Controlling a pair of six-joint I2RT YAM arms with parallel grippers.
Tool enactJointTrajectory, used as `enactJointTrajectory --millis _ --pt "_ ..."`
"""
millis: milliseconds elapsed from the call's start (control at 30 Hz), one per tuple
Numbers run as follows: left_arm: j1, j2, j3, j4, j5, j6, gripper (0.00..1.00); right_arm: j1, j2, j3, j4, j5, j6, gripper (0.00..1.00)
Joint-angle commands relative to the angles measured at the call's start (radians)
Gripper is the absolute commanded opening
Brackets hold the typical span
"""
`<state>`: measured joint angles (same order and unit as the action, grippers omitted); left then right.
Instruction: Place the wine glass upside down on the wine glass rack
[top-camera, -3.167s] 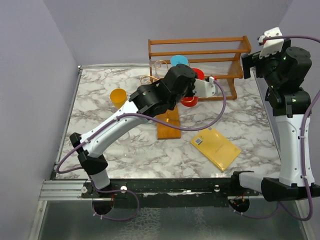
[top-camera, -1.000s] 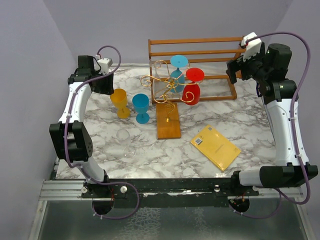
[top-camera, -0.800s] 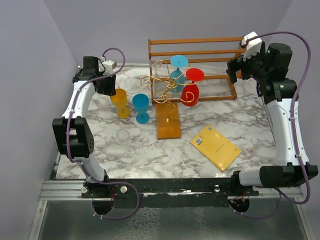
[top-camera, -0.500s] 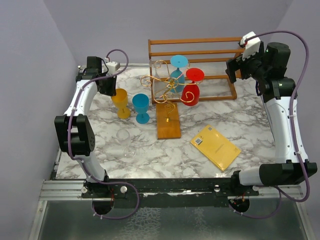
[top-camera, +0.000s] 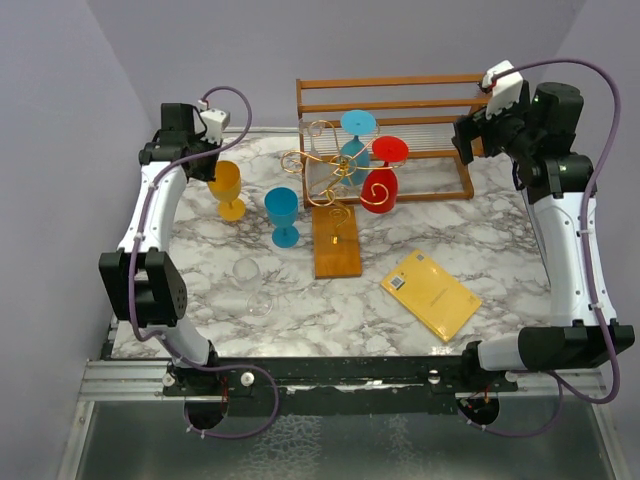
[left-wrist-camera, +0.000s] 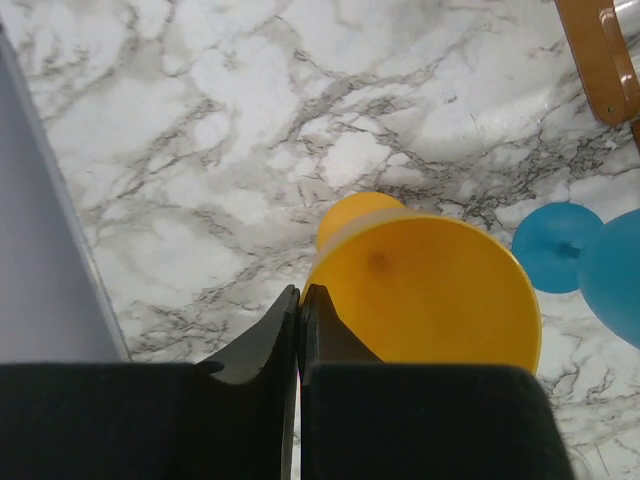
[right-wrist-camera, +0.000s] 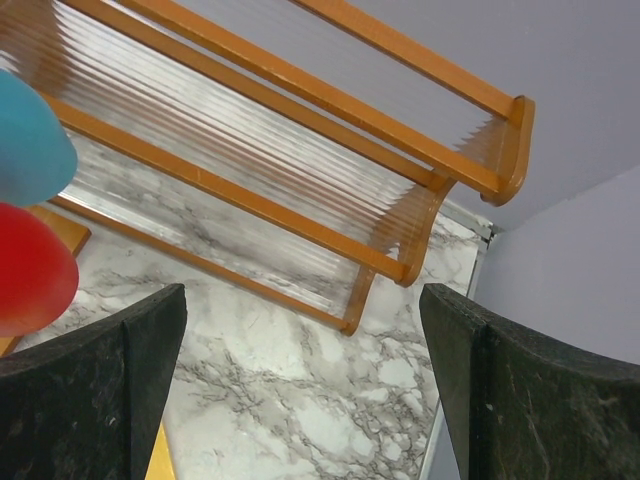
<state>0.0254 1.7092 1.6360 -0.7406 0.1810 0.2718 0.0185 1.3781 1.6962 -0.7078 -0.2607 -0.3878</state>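
The yellow wine glass (top-camera: 226, 186) (left-wrist-camera: 430, 290) hangs slightly tilted just above the marble at the back left. My left gripper (top-camera: 207, 160) (left-wrist-camera: 300, 292) is shut on its rim, one finger inside the bowl and one outside. The wine glass rack (top-camera: 322, 165), gold wire on an orange-brown wooden base (top-camera: 337, 250), stands mid-table. A blue glass (top-camera: 354, 135) and a red glass (top-camera: 383, 178) hang upside down on it. My right gripper (top-camera: 468, 138) (right-wrist-camera: 303, 300) is open and empty, high at the back right.
A blue glass (top-camera: 282, 215) (left-wrist-camera: 610, 280) stands upright right of the yellow one. A clear glass (top-camera: 250, 285) stands nearer the front left. A wooden slatted shelf (top-camera: 420, 110) (right-wrist-camera: 300, 100) lines the back. A yellow packet (top-camera: 431, 294) lies front right.
The left gripper has closed on the yellow glass's rim and drawn it up and slightly back-left off the table. The right arm has moved slightly down and sideways.
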Motion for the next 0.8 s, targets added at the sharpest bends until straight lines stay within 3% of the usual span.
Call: enactJointTrajectory --millis 0,233,467,767 --pt "-0.002 -0.141 0.039 0.072 -0.12 0.001 0.0 0.004 0.013 0.067 -0.021 -0.011 0.028 1.0" --pt "-0.002 -0.229 0.155 0.165 -0.139 -0.09 0.0 0.005 0.063 0.161 -0.032 -0.091 0.109 0.98" --pt "-0.015 -0.203 0.402 0.183 0.004 -0.286 0.0 0.087 0.131 0.273 -0.055 -0.086 0.164 0.95" --pt "-0.157 -0.226 0.406 0.331 0.153 -0.532 0.0 0.211 0.198 0.37 -0.033 -0.189 0.25 0.95"
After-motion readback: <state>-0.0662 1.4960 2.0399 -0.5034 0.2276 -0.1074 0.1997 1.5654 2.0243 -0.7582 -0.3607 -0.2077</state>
